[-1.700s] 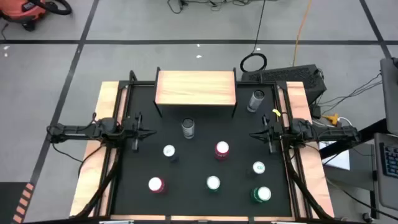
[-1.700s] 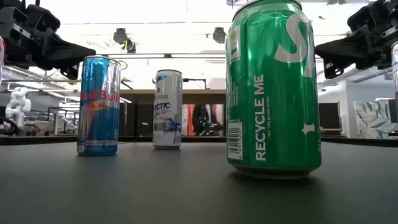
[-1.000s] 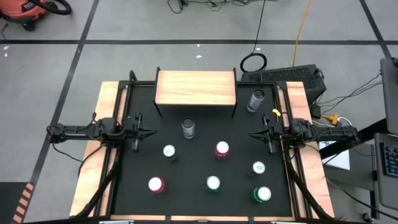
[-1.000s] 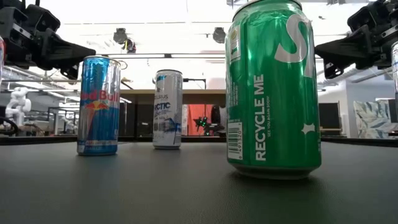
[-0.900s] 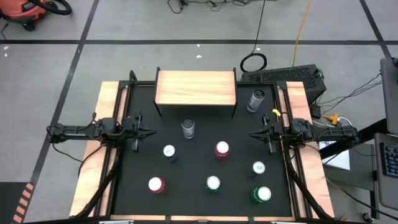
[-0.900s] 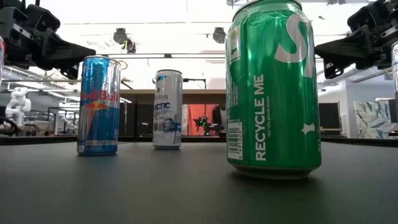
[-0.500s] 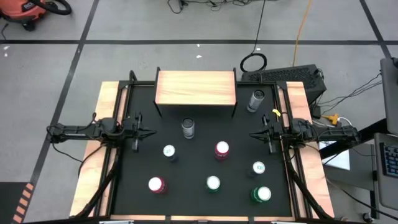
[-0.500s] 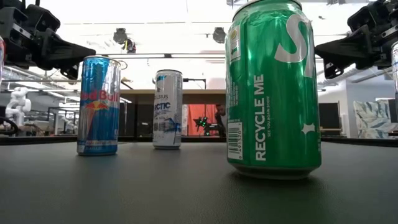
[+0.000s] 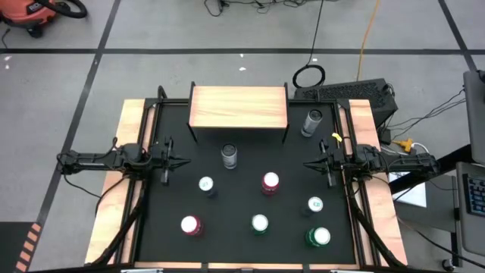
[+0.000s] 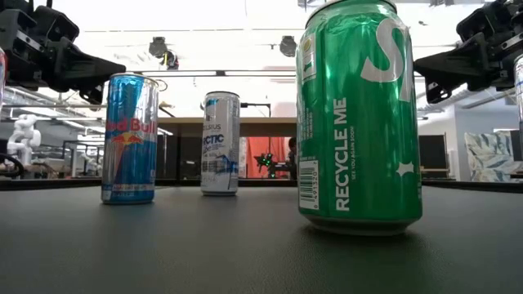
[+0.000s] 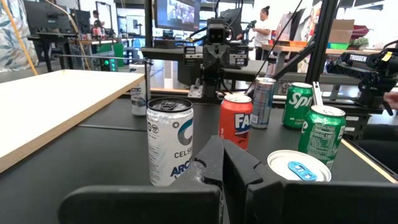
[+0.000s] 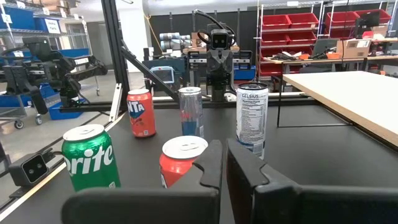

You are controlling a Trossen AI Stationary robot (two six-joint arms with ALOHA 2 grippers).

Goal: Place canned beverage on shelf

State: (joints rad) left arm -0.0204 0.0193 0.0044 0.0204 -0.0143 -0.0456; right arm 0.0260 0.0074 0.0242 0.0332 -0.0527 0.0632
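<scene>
A grey concrete floor crossed by dark tape lines surrounds the table (image 9: 132,114), whose black mat is framed by pale wood edges. At the far edge of the mat stands the shelf (image 9: 239,106), a rectangular light-wood board with visible grain, carried on thin black legs; nothing rests on it. Eight cans are counted from above. A silver can (image 9: 312,121) stands just beside the shelf's right end, and a white Celsius can (image 9: 229,156) stands just in front of the shelf. Farther forward are a red-topped can (image 9: 270,182) and a green Sprite can (image 9: 319,237) near the front right corner.

From table height the shelf is seen behind the cans; the Sprite can fills the frame, its glossy aluminium printed "RECYCLE ME", with a slim blue Red Bull can (image 10: 130,137) behind it. The wrist views also reveal the labels and the workshop beyond, with red bins and people.

The left gripper (image 9: 184,160) is held over the mat's left side, fingers closed on nothing. The right gripper (image 9: 307,164) is held opposite, likewise closed and empty.
</scene>
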